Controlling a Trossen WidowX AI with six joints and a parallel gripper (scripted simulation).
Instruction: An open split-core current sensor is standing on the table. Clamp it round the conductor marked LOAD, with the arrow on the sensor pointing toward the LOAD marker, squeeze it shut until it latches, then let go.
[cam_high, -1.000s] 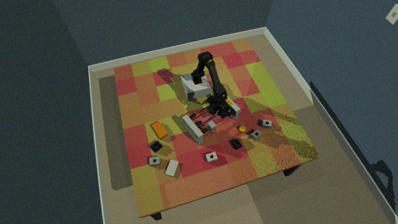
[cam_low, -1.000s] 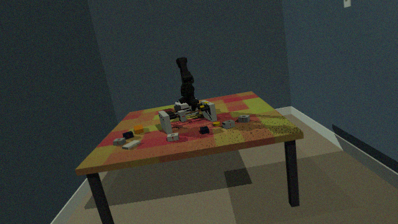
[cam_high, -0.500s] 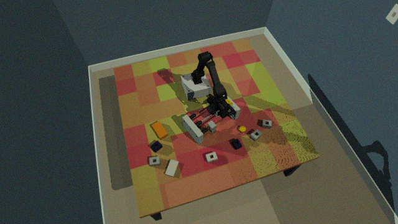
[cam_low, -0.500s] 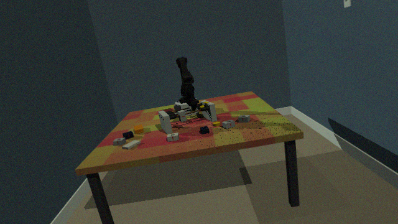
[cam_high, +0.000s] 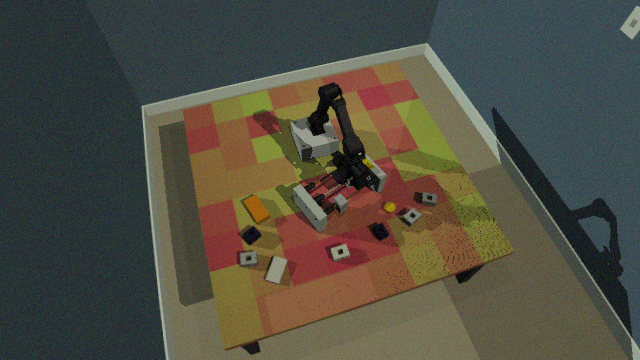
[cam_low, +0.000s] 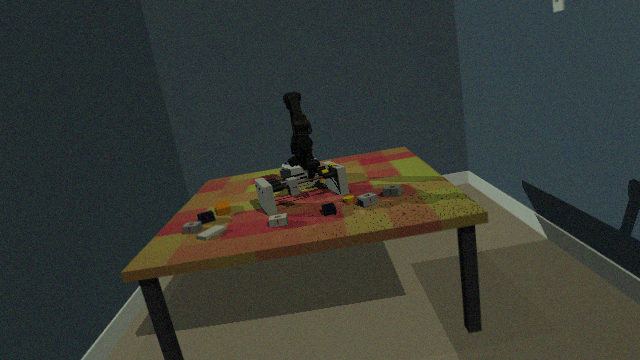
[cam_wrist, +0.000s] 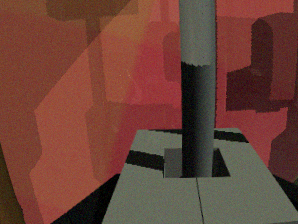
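Above the patchwork table (cam_high: 315, 297) (cam_low: 320, 241), the black claw (cam_high: 355, 176) (cam_low: 312, 171) (cam_wrist: 188, 181) stood partly open, gripping the split-core current sensor (cam_wrist: 162, 197), which encircled a gray conductor (cam_wrist: 198, 95), its halves meeting at a thin seam.

My counter (cam_high: 320, 285) (cam_low: 320, 240) patched in red, orange and yellow-green, my black arm (cam_high: 345, 120) (cam_low: 300, 130), white end panels (cam_high: 310, 208) (cam_low: 266, 196), a grey sensor body (cam_wrist: 160, 195) with dark bands, an orange block (cam_high: 256, 208) (cam_low: 222, 208), a yellow disc (cam_high: 390, 207) (cam_low: 348, 199), blue-grey walls (cam_high: 280, 40) (cam_low: 350, 65).
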